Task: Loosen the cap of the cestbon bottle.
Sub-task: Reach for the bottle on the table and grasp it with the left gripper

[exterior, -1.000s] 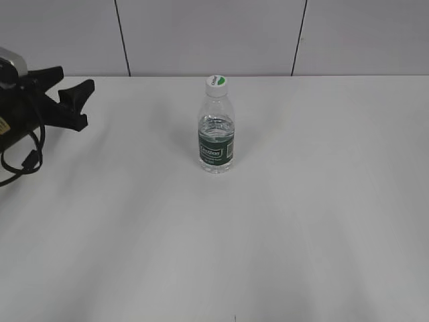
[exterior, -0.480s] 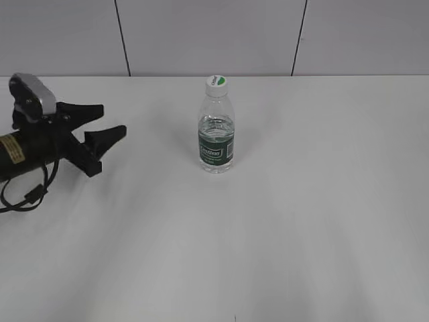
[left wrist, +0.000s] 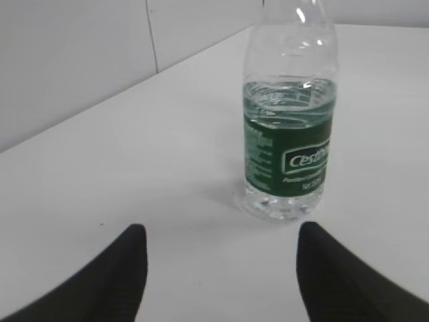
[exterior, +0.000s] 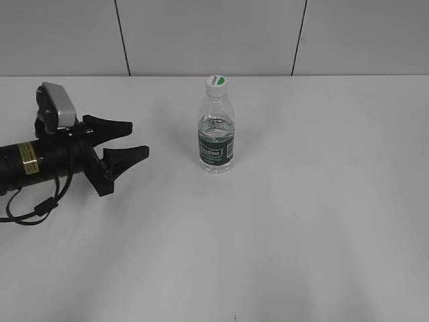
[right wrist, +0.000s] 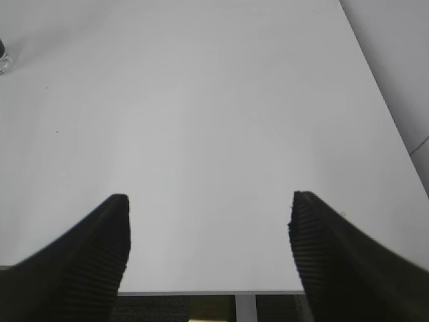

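The left gripper [exterior: 133,139], jaws apart and empty, has advanced toward the cestbon bottle [exterior: 216,137] standing upright mid-table [exterior: 322,221], cap [exterior: 216,82] still on, so grasping looks imminent.

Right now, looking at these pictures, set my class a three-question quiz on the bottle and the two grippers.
1. True or false: the cap is on the bottle.
2. Which gripper is pointed at the bottle? A) the left gripper B) the right gripper C) neither
3. Fill in: the bottle stands ____ on the table.

Key:
1. True; the white cap sits on the neck.
2. A; its jaws are open and apart from the bottle. The right gripper is open too, over bare table.
3. Upright.
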